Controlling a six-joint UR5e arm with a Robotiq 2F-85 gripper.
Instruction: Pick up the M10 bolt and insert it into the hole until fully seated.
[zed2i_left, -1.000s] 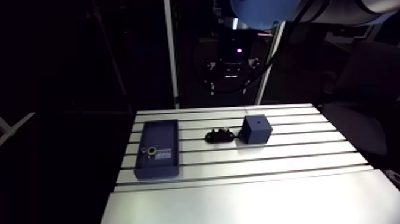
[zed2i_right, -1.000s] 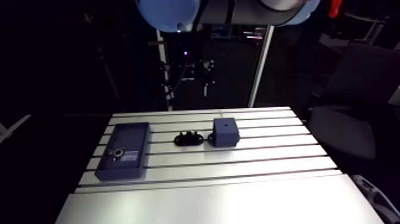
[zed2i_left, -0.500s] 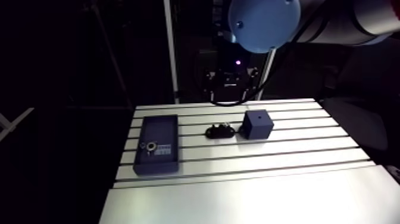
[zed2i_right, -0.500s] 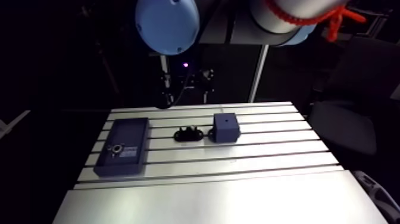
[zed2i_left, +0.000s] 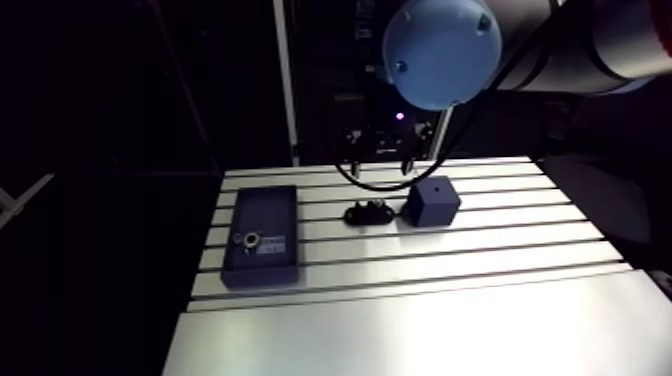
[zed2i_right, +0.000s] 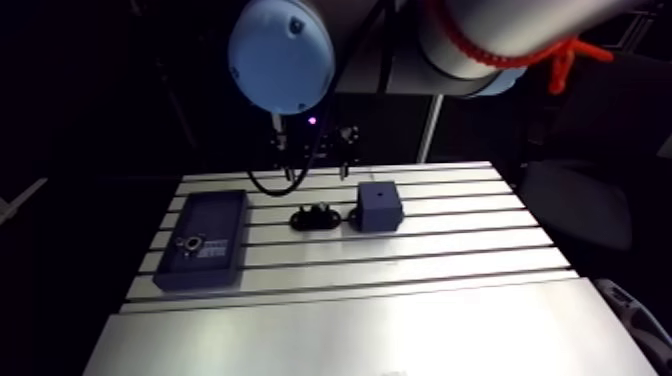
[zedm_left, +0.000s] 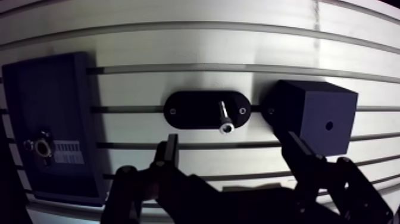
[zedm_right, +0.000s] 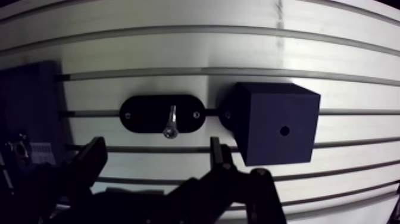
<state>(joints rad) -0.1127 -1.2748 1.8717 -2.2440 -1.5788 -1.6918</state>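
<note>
The M10 bolt (zedm_left: 224, 117) is a small silver screw standing in a black oval holder (zedm_left: 206, 110) on the slotted table. Beside the holder sits a dark blue cube (zedm_left: 321, 116) with a small round hole (zedm_left: 328, 126) in its upper face. My gripper (zedm_left: 232, 146) hangs above the table, open, with the bolt just ahead of the gap between its fingers and nothing held. In the arm view the gripper (zed2i_left: 378, 168) hovers over the table's far side, just behind the holder (zed2i_left: 367, 212) and the cube (zed2i_left: 432, 201).
A flat dark blue box (zed2i_left: 259, 236) with a round metal fitting (zedm_left: 41, 147) lies to the left of the holder. The slotted table (zed2i_left: 420, 270) runs on towards the near edge, where a plain smooth plate (zed2i_left: 420, 330) begins.
The camera has shifted with the arm. The wrist and gripper have come down from above the table's back edge to just behind the holder. Holder, cube and box stay in place.
</note>
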